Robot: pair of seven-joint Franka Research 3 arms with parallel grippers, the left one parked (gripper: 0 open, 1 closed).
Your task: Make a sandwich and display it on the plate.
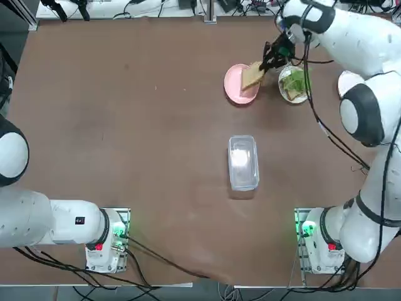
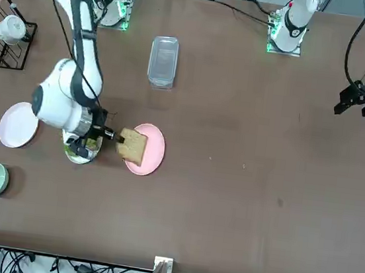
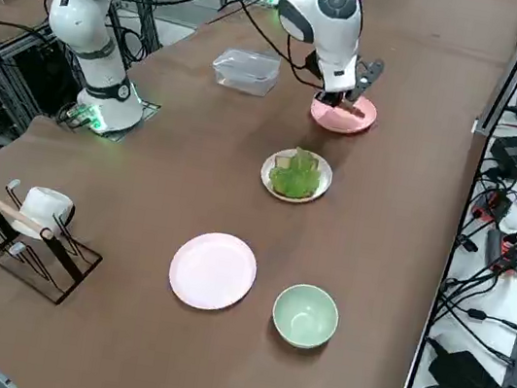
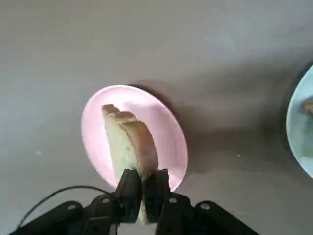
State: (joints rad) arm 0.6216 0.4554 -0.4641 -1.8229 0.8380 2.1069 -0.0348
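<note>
Gripping the upper bread slice [image 1: 252,75], the right gripper [image 1: 265,69] is over the pink plate [image 1: 234,84] in the top view; lettuce [image 1: 296,80] lies on the small white plate [image 1: 283,75]. In the front view, the slice is tilted. In the right side view, lettuce covers the lower bread slice [image 3: 282,162]. In the right wrist view, both fingers [image 4: 129,188] clamp the bread. I can read no writing.

From my cameras I get a brown desk [image 1: 156,157] carrying a pink plate [image 1: 232,84], and just beside it a small white plate [image 3: 271,169]. Near those I see a pale pink plate [image 3: 213,271] and a green bowl [image 3: 305,317]. A clear box [image 1: 243,163] and a dark rack [image 3: 55,270] also rest directly on it.
</note>
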